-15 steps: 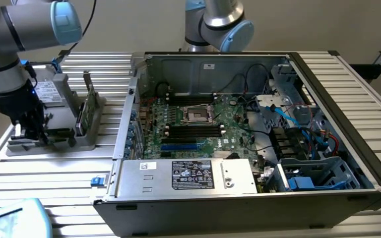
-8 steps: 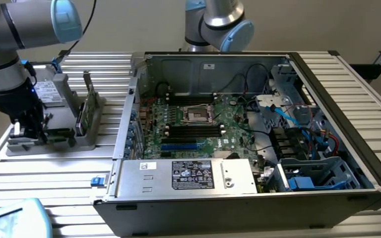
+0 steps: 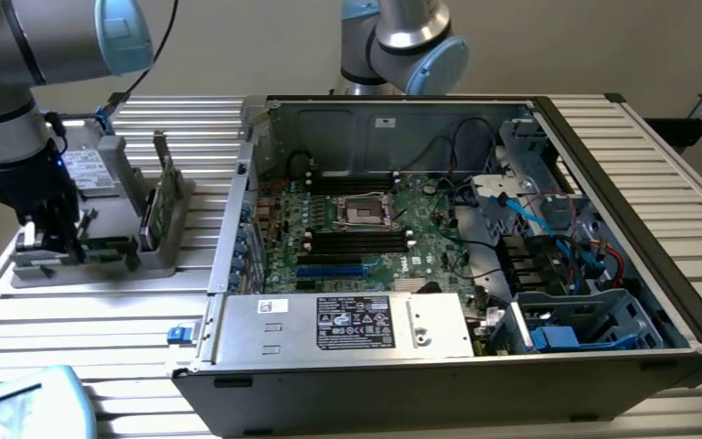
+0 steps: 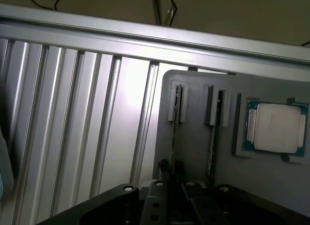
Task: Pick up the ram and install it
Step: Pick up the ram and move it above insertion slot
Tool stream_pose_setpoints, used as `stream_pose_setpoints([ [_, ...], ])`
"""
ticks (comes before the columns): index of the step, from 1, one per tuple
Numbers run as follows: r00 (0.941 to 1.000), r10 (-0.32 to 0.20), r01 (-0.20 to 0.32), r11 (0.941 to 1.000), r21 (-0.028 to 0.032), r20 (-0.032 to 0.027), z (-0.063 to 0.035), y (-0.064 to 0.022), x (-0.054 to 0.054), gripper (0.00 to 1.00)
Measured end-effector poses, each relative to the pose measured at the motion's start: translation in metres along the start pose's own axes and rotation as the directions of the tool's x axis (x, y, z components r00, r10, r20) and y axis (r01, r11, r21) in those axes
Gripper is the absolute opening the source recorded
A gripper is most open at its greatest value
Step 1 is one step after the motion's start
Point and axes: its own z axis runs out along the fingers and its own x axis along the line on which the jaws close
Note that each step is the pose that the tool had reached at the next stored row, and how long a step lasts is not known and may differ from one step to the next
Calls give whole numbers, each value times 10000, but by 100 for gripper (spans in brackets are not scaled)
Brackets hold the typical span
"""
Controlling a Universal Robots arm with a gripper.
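Got my gripper (image 4: 171, 167) pinching the long thin green ram stick (image 4: 176, 128) near one end, standing on edge in its grey plastic slotted holder (image 4: 193, 137). Grip's off-centre, so I reckon lifting crooked could twist it and jam the slot

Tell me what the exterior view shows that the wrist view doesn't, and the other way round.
The exterior view gives the open black computer case, its green motherboard, the silver labelled power supply and the grey and blue robot arm. The wrist view gives the square silver processor chip in its recess, and the thin green ram stick on edge in its slot, right at the claw. Both share the claw, the grey parts holder and the ribbed aluminium table.
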Motion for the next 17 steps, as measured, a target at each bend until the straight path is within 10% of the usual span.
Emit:
stream_pose_setpoints([
  [17, 10000, -24, 25, 9994, -333, 52, -78, -39, 12, 15],
])
